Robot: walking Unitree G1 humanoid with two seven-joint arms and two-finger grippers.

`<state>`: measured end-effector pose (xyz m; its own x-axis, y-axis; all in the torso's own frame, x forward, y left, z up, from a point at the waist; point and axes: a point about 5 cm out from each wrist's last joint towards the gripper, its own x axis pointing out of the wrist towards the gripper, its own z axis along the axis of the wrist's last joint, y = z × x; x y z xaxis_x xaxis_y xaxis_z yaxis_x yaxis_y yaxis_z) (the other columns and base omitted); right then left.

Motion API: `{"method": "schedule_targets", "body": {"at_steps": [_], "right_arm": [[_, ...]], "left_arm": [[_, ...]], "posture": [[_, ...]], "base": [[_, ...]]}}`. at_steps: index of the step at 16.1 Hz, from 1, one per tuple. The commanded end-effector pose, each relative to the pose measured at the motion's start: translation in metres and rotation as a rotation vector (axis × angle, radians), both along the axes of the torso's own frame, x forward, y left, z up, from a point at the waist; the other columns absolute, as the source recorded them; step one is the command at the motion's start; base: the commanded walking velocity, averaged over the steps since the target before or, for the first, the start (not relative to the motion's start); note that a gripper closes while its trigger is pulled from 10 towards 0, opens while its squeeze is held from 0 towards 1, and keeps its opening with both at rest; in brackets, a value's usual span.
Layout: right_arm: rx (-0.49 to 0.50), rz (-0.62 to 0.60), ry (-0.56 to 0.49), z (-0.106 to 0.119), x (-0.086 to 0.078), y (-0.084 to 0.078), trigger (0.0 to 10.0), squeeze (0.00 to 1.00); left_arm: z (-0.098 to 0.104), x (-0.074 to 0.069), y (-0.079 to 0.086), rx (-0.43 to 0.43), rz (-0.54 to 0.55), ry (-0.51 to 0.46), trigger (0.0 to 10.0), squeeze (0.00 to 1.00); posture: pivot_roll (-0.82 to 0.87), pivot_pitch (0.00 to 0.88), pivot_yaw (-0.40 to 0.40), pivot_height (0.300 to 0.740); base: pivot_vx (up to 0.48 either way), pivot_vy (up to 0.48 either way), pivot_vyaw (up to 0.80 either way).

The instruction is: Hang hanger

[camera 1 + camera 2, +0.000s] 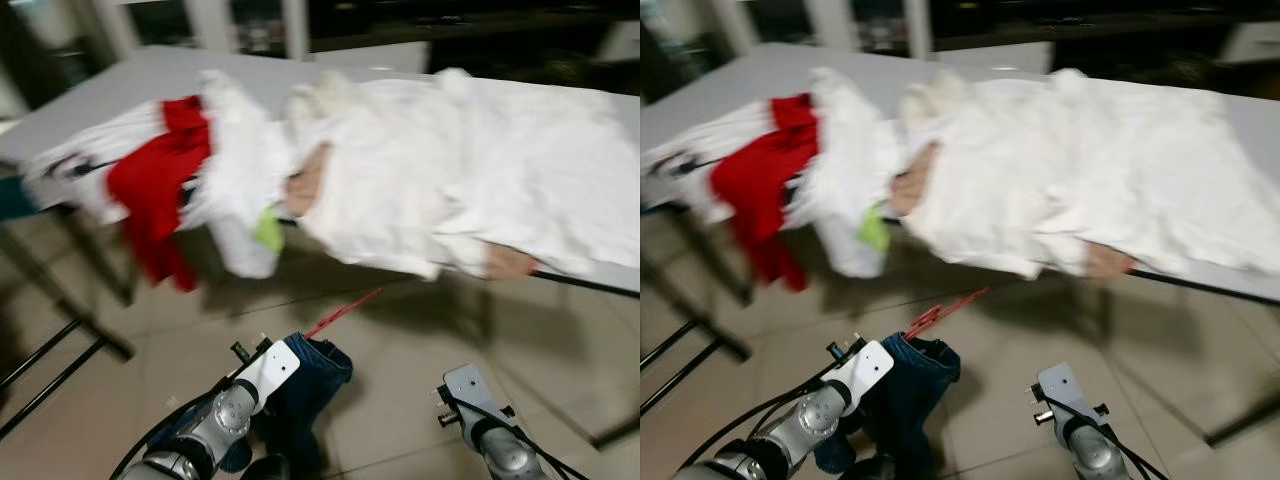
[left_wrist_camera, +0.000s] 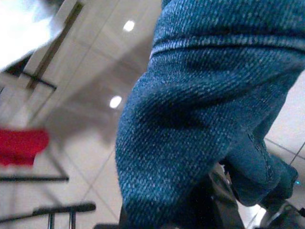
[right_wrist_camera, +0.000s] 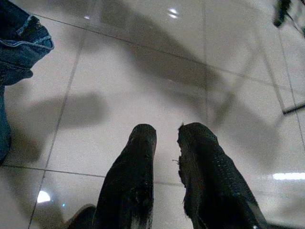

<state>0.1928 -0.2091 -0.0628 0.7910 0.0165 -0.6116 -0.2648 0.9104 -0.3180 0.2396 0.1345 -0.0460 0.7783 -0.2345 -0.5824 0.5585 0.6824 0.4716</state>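
Down at about 7 o'clock in the head views, the left end effector hangs over the tiled floor with dark blue jeans draped against it; whether its fingers are clenched on the denim cannot be told. A red hanger pokes out of the top of the jeans, slanting toward 1 o'clock. At 5 o'clock the right end effector is released, holding nothing, its two black fingers slightly parted above bare tile. Across 12 o'clock stands a grey table heaped with white laundry, with a red garment hanging over the near edge at 10 o'clock.
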Motion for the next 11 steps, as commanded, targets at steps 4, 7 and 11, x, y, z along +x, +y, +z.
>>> {"method": "schedule_targets", "body": {"at_steps": [4, 7, 11], "right_arm": [[-0.002, 0.008, 0.000, 0.0010, 0.0035, 0.0019, 10.0, 0.00], [0.016, -0.008, -0.009, 0.0020, 0.0051, 0.0023, 10.0, 0.00], [0.013, -0.012, -0.004, 0.0013, 0.0042, 0.0020, 10.0, 0.00]], "left_arm": [[0.0065, 0.0081, 0.0000, -0.010, 0.007, -0.039, 10.0, 0.00], [0.0074, 0.0093, -0.0006, -0.011, 0.004, -0.042, 10.0, 0.00], [0.0088, 0.0108, -0.0012, -0.015, 0.003, -0.049, 10.0, 0.00]], "posture": [[-0.02, 0.000, 0.060, 0.740], [-0.01, 0.000, 0.062, 0.740], [-0.01, 0.000, 0.061, 0.740]], "base": [[0.000, 0.000, 0.75], [0.000, 0.000, 0.49], [0.000, 0.000, 0.00]]}}
